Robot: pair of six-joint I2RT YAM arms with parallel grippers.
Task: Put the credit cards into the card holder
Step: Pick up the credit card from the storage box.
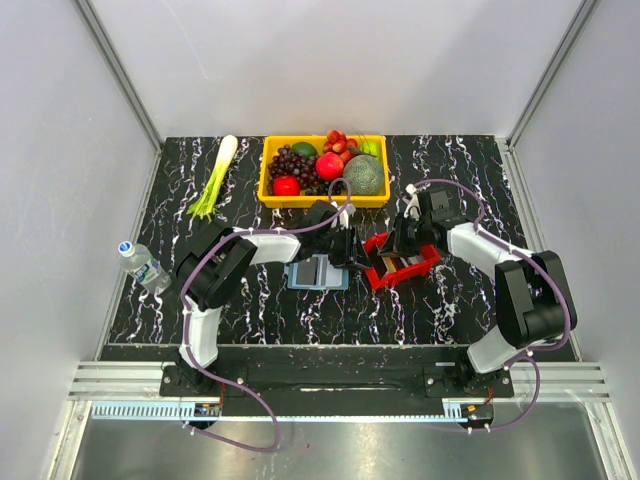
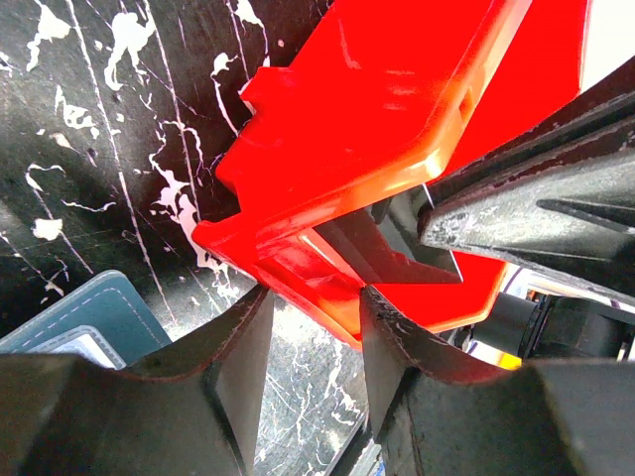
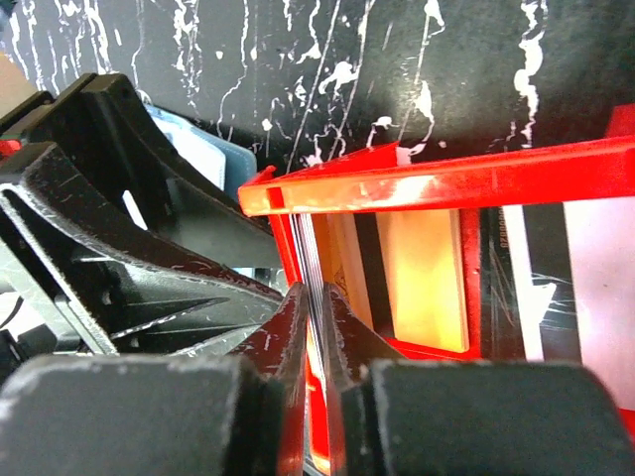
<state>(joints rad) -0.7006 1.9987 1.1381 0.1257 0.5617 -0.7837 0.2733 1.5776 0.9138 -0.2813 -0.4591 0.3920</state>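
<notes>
Credit cards (image 3: 311, 258) stand on edge in a thin stack inside the red tray (image 3: 446, 183), close to its corner. Right tool (image 3: 316, 297) is clamped on the stack's upper edge. Card holder (image 1: 318, 272) lies opened flat on the worktop (image 1: 450, 300), just left of the tray. Left tool (image 2: 316, 297) is at the tray's corner, fingers apart, gripping nothing. Yellow fruit basket (image 1: 265, 175) sits behind.

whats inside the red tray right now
The red tray holds credit cards: a pale one, a dark one, a white one. The right gripper pinches thin card edges at one end. The tray floor under them is covered.
</notes>
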